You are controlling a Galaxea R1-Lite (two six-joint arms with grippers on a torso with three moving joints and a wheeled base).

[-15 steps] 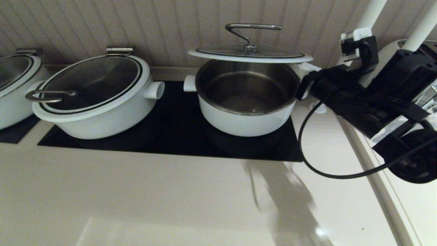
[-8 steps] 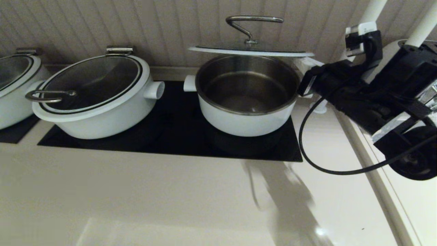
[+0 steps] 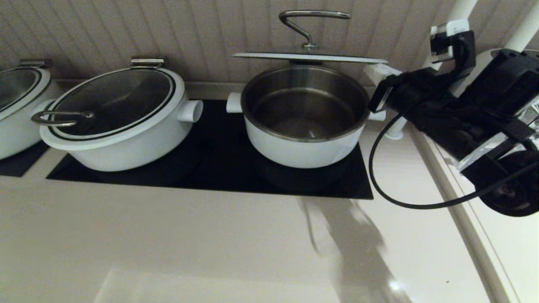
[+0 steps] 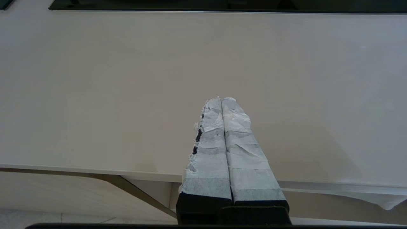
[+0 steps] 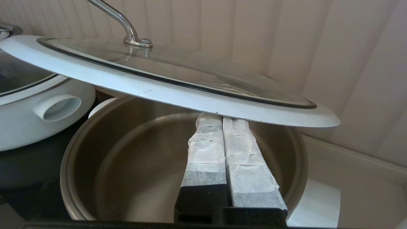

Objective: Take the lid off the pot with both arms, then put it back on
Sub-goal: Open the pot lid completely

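Note:
A white pot (image 3: 301, 147) with a steel inside stands open on the black cooktop (image 3: 210, 168). Its glass lid (image 3: 309, 57) with a white rim and a steel loop handle (image 3: 313, 14) is tilted up above the pot, its front edge raised. My right gripper (image 3: 376, 72) is shut, with its taped fingers pushed under the lid's right rim and bearing it from below. In the right wrist view the fingers (image 5: 206, 143) lie pressed together under the rim of the lid (image 5: 178, 89), over the pot (image 5: 105, 152). My left gripper (image 4: 221, 99) is shut and empty above the counter's front edge, away from the pot.
A second white pot (image 3: 116, 122) with its lid on stands left on the cooktop, and a third (image 3: 17, 109) at the far left. A ribbed wall is close behind. A black cable (image 3: 391, 198) hangs from my right arm over the counter.
My right gripper has risen and tilted the lid higher above the pot. The gap between lid and pot rim has grown.

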